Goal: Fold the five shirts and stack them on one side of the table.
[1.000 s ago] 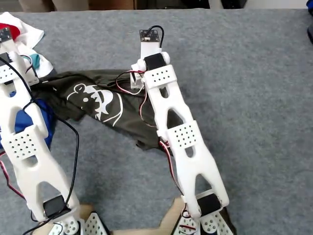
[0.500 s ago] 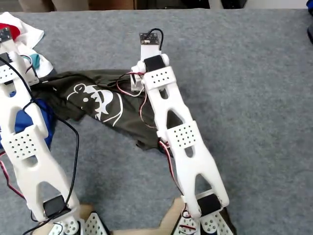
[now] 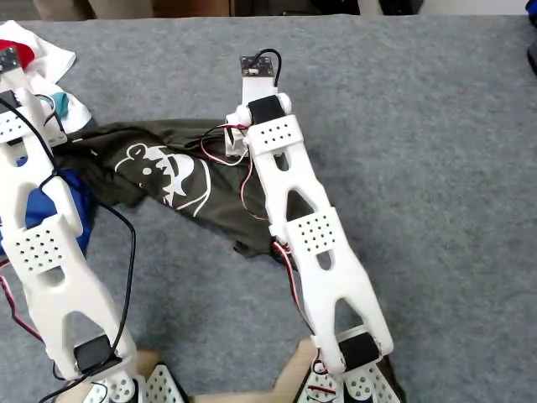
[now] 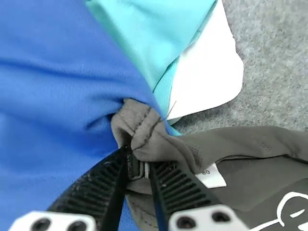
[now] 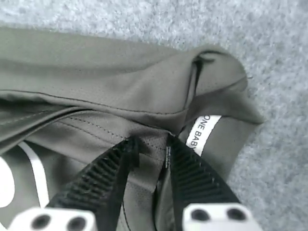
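A dark olive shirt (image 3: 159, 172) with a white print lies crumpled at the left middle of the grey table (image 3: 419, 168). My left gripper (image 4: 138, 161) is shut on a bunched edge of that olive shirt (image 4: 144, 134), right over the blue shirt (image 4: 48, 96) and teal shirt (image 4: 144, 29). My right gripper (image 5: 153, 147) is part open around a fold of the olive shirt (image 5: 96, 82) near its white label (image 5: 202, 132). From above, the right gripper (image 3: 236, 141) sits at the shirt's far right edge.
A pile of other shirts lies at the far left: white and red (image 3: 33, 46), teal (image 3: 60, 105) and blue (image 3: 80, 197). The left arm (image 3: 42, 243) stands over that pile. The table's right half is bare grey felt.
The right arm's wrist has shifted very slightly. The olive shirt and the left arm look unchanged.
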### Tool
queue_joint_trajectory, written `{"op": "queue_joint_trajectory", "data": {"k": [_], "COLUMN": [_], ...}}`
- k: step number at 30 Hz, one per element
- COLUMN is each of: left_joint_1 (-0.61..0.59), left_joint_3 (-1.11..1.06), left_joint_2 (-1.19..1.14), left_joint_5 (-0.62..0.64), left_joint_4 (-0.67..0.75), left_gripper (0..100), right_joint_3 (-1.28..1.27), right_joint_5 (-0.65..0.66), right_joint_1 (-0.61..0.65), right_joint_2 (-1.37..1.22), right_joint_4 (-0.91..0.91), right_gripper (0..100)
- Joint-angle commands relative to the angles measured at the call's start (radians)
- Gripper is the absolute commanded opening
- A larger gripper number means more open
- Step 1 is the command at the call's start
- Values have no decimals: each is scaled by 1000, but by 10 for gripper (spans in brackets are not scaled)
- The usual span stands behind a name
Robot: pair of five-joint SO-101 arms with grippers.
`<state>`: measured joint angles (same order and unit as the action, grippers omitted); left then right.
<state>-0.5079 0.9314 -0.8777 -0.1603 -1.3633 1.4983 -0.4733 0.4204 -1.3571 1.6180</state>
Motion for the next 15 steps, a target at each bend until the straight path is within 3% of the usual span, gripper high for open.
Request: {"op": "queue_joint_trajectory", "data": {"k": [1, 5, 15], "left_joint_1": [-6, -6, -9], "left_joint_3": [14, 8, 6], "left_joint_2": [8, 8, 8], "left_joint_5": [2, 5, 6], "left_joint_4": [17, 12, 9], "left_gripper": [20, 20, 19], "right_joint_3": [30, 30, 124], "right_joint_5": [-12, -5, -3], "right_joint_1": [-10, -10, -12], "right_joint_2": [2, -1, 2], "right_joint_4": [-6, -5, 66], "right_gripper": [107, 17, 5]}}
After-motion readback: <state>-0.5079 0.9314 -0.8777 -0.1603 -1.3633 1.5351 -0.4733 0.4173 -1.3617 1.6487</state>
